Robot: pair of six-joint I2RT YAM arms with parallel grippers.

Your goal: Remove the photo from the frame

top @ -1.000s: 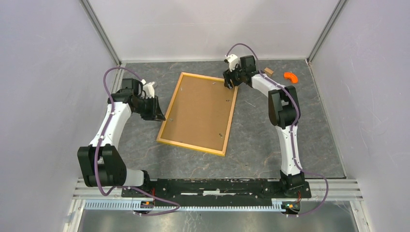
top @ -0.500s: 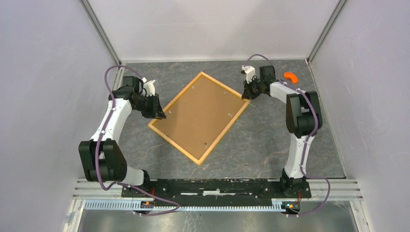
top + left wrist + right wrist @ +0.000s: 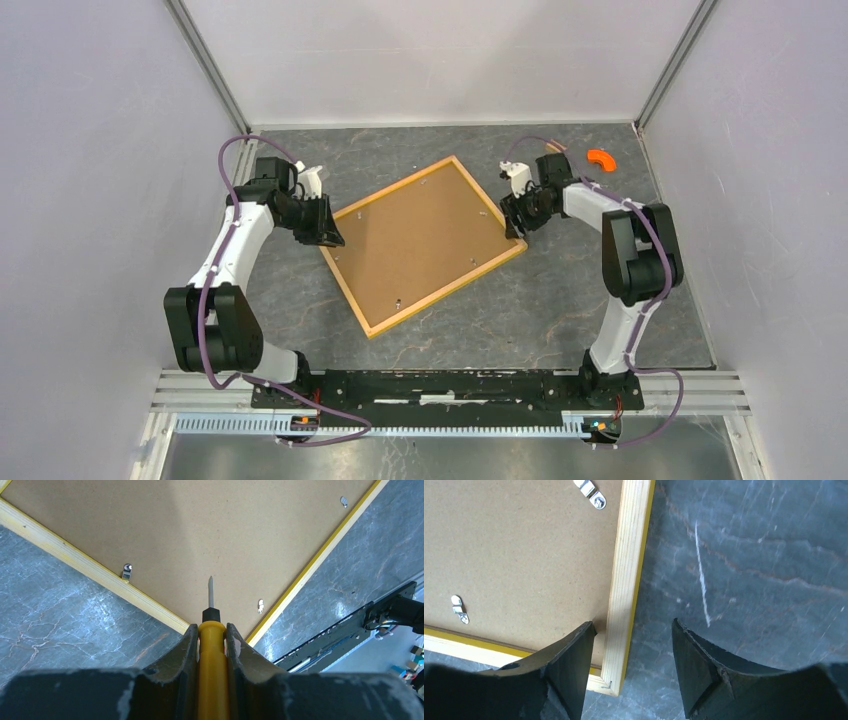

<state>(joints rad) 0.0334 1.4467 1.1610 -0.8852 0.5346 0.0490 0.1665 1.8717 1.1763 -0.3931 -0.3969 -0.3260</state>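
Yellow-bordered wooden picture frame [image 3: 423, 243] lies back-up; right tool [image 3: 631, 626] straddles its corner, jaws apart. Left tool [image 3: 211, 630] clenches a yellow-handled screwdriver [image 3: 212, 680]: next, turn the metal clips [image 3: 127, 570].

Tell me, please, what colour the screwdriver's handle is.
The screwdriver handle is yellow; the left wrist view shows it best.

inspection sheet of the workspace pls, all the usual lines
surface: grey marbled table
job's things: frame face down, brown backing board up, metal clips on it; photo not visible
clutter: small orange piece at the far right
grippers: left gripper shut on a yellow-handled screwdriver, tip over the backing board; right gripper open, straddling the frame's wooden edge
cables: purple cables along both arms
surroundings: pale walls on three sides, metal rail at near edge
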